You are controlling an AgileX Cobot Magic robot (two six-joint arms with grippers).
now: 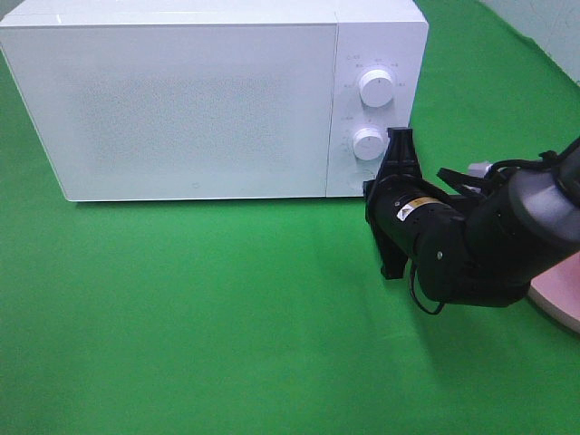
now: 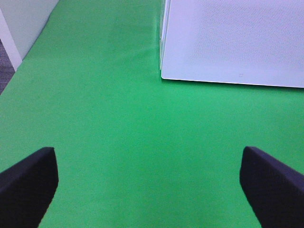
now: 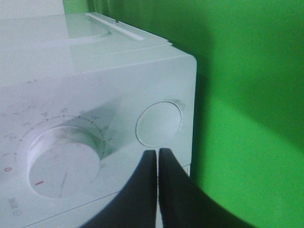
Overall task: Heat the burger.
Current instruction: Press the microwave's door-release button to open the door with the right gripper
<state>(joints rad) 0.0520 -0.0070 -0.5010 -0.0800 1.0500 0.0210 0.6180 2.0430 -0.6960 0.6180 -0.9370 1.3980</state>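
Beside the microwave's (image 3: 95,71) round button (image 3: 158,123), closed right hand (image 3: 157,153)

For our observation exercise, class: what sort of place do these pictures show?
Probably a robot test bench staged as a kitchen, not a home: a white box-shaped microwave stands on a plain green cloth, and a black robot arm's shut pincer points at its round white dials.

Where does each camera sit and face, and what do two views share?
Exterior high: mounted high, looks down on white box-shaped microwave oven on green cloth; black right end effector shows.
Left wrist: high over the cloth, faces the oven's corner; open left end effector.
Right wrist: close to round white dial; shut end effector.
Shared: exterior high also shows that dial.
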